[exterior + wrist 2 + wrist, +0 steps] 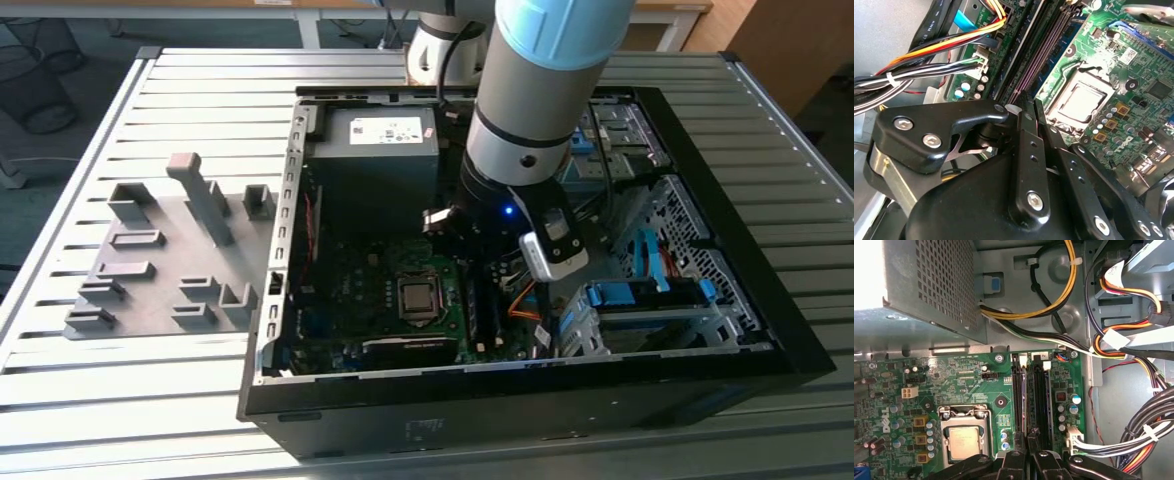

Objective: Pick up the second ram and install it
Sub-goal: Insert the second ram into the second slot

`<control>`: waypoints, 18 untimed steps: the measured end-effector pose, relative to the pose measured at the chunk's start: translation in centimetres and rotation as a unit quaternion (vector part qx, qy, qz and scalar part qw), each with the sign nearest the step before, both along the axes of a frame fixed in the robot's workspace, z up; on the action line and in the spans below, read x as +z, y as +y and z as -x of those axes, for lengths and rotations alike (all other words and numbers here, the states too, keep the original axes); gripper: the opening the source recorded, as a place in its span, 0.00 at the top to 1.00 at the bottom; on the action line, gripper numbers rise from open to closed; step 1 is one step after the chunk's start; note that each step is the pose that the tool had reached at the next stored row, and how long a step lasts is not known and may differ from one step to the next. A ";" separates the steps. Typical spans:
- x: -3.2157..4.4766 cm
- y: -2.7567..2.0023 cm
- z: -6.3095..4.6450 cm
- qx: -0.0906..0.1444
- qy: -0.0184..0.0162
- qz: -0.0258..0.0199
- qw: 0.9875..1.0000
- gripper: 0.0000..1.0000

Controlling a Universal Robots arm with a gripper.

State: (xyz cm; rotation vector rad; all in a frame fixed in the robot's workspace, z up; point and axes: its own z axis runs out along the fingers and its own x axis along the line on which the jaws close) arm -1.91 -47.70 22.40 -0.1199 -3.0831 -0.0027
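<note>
the arm reached down into the open computer case (534, 360) at the centre of the exterior view, its end effector (1029, 102) low over the motherboard (979, 385). in both wrist views the two black fingers (1024, 150) stood close together, almost parallel, with only a thin slit between them, directly above the memory slots (1031, 390) that run beside the processor socket (964, 435). whether they were clamped on the second ram could not be told: no clear blue-green edge showed between the tips, and what filled the nearest slot, at the centre of the second wrist view, was too dark to read as a seated module or a bare slot.

judging by this, the pick seemed over and the work was at the seating stage, either pressing the strip home or just finished with it. the grey holder blocks (200, 200) on the worktop (80, 400), at the left of the exterior view, carried no strip that could be made out.
</note>
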 end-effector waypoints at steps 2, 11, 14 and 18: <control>0.02 0.00 0.0 0.000 0.000 0.000 1.000 0.87; 0.02 0.05 0.0 0.001 0.000 0.007 1.000 0.87; -0.01 0.11 0.0 0.001 0.000 0.010 1.000 0.87; -0.05 0.12 0.0 0.001 0.000 0.011 1.000 0.87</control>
